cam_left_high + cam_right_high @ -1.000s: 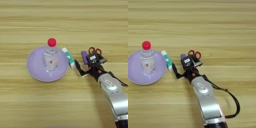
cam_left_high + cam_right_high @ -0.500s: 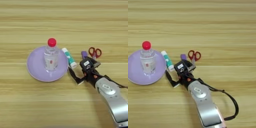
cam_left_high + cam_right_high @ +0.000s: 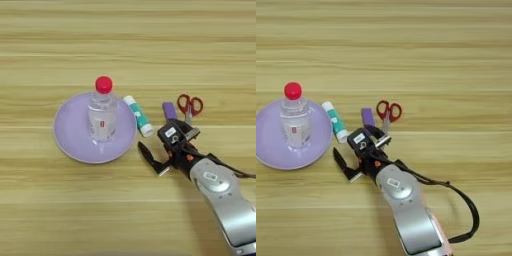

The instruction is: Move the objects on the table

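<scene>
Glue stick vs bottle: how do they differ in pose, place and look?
Pose: the bottle stands upright; the glue stick lies flat on its side.
Place: the bottle stands on the lilac plate; the glue stick lies on the table, just beside the plate's right rim.
Look: the bottle is clear with a red cap and larger; the glue stick is white with a green label.

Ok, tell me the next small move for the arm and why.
Probably ease the pincer forward to the glue stick. The pincer hangs empty, fingers spread, just below the stick's lower end, which lies beside the lilac plate holding the bottle. The purple block and scissors lie further right.
</scene>
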Robot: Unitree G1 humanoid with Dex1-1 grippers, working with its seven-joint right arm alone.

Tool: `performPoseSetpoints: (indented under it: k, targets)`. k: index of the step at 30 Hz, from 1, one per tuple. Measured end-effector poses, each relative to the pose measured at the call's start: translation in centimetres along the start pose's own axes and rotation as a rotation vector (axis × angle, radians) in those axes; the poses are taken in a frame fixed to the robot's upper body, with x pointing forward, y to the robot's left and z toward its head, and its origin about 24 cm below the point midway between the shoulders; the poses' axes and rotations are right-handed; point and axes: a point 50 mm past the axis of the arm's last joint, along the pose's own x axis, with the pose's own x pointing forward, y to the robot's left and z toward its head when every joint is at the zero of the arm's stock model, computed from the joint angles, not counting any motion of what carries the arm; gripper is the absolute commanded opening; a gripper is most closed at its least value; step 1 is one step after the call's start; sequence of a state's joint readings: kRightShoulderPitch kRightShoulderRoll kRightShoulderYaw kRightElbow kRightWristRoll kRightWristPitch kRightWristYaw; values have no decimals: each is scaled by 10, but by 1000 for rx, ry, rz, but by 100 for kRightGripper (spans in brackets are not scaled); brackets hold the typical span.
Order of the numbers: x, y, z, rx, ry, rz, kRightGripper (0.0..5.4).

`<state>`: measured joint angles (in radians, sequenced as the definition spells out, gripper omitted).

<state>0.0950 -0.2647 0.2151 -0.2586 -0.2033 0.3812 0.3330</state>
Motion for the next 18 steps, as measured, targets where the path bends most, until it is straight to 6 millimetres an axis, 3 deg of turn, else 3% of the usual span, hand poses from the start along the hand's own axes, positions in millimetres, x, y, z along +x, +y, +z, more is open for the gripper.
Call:
performPoseSetpoints:
  k: [18]
  targets:
    - [20, 2, -1, 26, -32, -6, 539]
